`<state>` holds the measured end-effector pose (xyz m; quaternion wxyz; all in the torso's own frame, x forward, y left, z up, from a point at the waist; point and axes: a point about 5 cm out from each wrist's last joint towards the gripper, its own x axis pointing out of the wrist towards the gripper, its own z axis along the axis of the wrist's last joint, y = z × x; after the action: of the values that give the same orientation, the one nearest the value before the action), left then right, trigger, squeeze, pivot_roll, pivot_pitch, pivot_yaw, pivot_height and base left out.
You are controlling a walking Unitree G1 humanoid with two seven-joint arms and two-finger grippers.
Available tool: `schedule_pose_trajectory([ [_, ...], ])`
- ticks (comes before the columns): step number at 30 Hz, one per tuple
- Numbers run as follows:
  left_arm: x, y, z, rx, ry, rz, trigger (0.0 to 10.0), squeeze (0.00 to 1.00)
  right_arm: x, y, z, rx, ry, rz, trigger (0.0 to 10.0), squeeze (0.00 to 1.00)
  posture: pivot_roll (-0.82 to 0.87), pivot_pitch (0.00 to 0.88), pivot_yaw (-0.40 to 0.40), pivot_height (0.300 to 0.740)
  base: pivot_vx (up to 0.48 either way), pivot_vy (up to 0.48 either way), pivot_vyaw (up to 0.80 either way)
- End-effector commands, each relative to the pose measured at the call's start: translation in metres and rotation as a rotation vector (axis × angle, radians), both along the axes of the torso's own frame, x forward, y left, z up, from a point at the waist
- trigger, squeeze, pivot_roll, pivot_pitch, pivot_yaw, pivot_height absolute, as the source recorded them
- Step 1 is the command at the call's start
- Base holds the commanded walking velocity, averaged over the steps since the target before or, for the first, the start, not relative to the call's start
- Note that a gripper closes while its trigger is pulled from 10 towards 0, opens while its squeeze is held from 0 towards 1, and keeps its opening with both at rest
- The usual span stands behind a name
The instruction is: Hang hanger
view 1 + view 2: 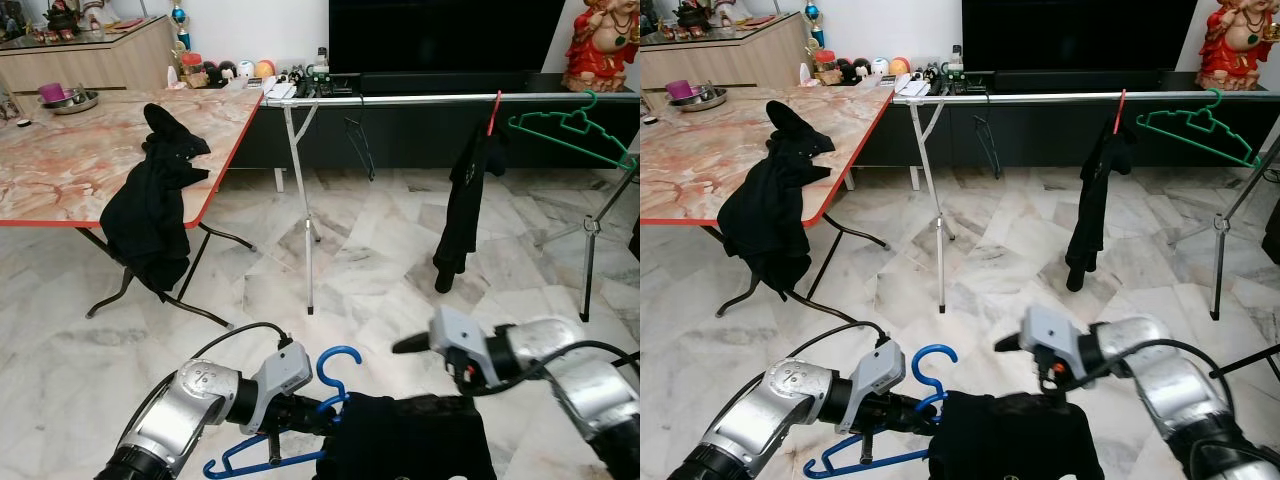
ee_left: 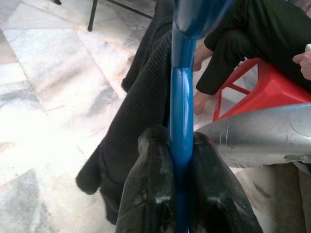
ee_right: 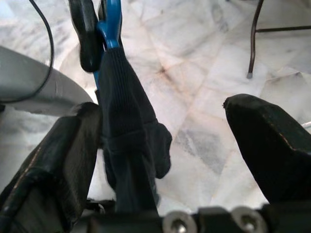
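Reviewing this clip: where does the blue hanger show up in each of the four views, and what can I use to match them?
Left eye view: blue hanger, bottom centre, hook up, held by the left gripper.
Right eye view: bottom centre-left, beside the black garment.
Left wrist view: a blue bar running up the middle, clamped between the fingers.
Right wrist view: blue piece at the top, above the garment.
Shared landmark: the black garment draped on the hanger.

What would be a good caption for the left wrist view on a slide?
Left tool shut on the blue hanger, with the black garment draped over it above the marble floor.
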<state>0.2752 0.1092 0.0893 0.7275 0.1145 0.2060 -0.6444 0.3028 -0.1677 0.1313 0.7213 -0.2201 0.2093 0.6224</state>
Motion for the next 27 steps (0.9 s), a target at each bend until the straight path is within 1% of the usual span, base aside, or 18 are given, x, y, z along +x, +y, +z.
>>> schedule_pose_trajectory([
  [1, 0.004, -0.002, 0.013, 0.004, -0.057, -0.034, 10.0, 0.00, -0.002, 0.004, -0.010, -0.020, 0.016, 0.023, 10.0, 0.00, 0.01, 0.078, 0.023, 0.740, 0.000, 0.000, 0.00],
  [2, 0.004, -0.002, 0.014, 0.006, -0.057, -0.034, 10.0, 0.00, -0.003, 0.008, -0.012, -0.009, 0.023, 0.032, 10.0, 0.00, 0.01, 0.081, 0.026, 0.740, 0.000, 0.000, 0.00],
  [4, 0.004, -0.002, 0.013, 0.007, -0.056, -0.033, 10.0, 0.00, -0.002, 0.010, -0.014, -0.009, 0.020, 0.033, 10.0, 0.00, 0.01, 0.081, 0.026, 0.740, 0.000, 0.000, 0.00],
  [6, 0.004, -0.002, 0.014, 0.005, -0.054, -0.032, 10.0, 0.00, 0.000, 0.011, -0.016, -0.037, -0.010, 0.031, 10.0, 0.00, 0.01, 0.090, 0.028, 0.740, 0.000, 0.000, 0.00],
  [7, 0.005, -0.001, 0.014, 0.003, -0.051, -0.033, 10.0, 0.00, 0.002, 0.011, -0.019, -0.067, -0.031, 0.022, 10.0, 0.00, 0.01, 0.091, 0.028, 0.740, 0.000, 0.000, 0.00],
  [9, 0.004, -0.001, 0.014, 0.000, -0.048, -0.035, 10.0, 0.00, 0.002, 0.013, -0.023, -0.081, -0.039, 0.031, 10.0, 0.00, 0.01, 0.094, 0.030, 0.740, 0.000, 0.000, 0.00],
  [11, 0.003, -0.001, 0.015, -0.002, -0.044, -0.037, 10.0, 0.00, 0.001, 0.016, -0.027, -0.072, -0.031, 0.026, 10.0, 0.00, 0.01, 0.095, 0.033, 0.740, 0.000, 0.000, 0.00],
  [16, 0.003, -0.001, 0.015, -0.004, -0.041, -0.039, 10.0, 0.00, 0.001, 0.014, -0.036, -0.127, -0.053, 0.014, 10.0, 0.00, 0.01, 0.095, 0.036, 0.740, 0.000, 0.000, 0.00],
  [18, 0.002, -0.001, 0.015, -0.005, -0.040, -0.040, 10.0, 0.00, 0.001, 0.015, -0.039, -0.119, -0.053, 0.009, 10.0, 0.00, 0.01, 0.094, 0.038, 0.740, 0.000, 0.000, 0.00],
  [19, 0.002, 0.000, 0.015, -0.005, -0.039, -0.041, 10.0, 0.00, -0.001, 0.018, -0.039, -0.087, -0.040, 0.019, 10.0, 0.00, 0.02, 0.093, 0.039, 0.740, 0.000, 0.000, 0.00],
  [20, 0.002, 0.000, 0.015, -0.005, -0.038, -0.041, 10.0, 0.00, -0.002, 0.018, -0.039, -0.079, -0.027, 0.025, 10.0, 0.00, 0.02, 0.093, 0.039, 0.740, 0.000, 0.000, 0.00],
  [21, 0.002, 0.000, 0.015, -0.005, -0.038, -0.041, 10.0, 0.00, -0.002, 0.018, -0.039, -0.079, -0.027, 0.025, 10.0, 0.00, 0.02, 0.093, 0.039, 0.740, 0.000, 0.000, 0.00],
  [23, 0.001, 0.000, 0.015, -0.006, -0.037, -0.045, 10.0, 0.00, -0.004, 0.016, -0.043, -0.115, -0.020, 0.038, 10.0, 0.00, 0.01, 0.092, 0.040, 0.740, 0.000, 0.000, 0.00],
  [25, 0.001, 0.000, 0.015, -0.006, -0.036, -0.045, 10.0, 0.00, -0.003, 0.015, -0.044, -0.129, -0.027, 0.035, 10.0, 0.00, 0.01, 0.091, 0.040, 0.740, 0.000, 0.000, 0.00],
  [26, 0.001, -0.001, 0.015, -0.007, -0.037, -0.045, 10.0, 0.00, -0.003, 0.015, -0.045, -0.130, -0.027, 0.025, 10.0, 0.00, 0.01, 0.090, 0.039, 0.740, 0.000, 0.000, 0.00],
  [27, 0.001, -0.001, 0.015, -0.007, -0.036, -0.045, 10.0, 0.00, -0.003, 0.016, -0.045, -0.110, -0.022, 0.020, 10.0, 0.00, 0.01, 0.089, 0.039, 0.740, 0.000, 0.000, 0.00],
])
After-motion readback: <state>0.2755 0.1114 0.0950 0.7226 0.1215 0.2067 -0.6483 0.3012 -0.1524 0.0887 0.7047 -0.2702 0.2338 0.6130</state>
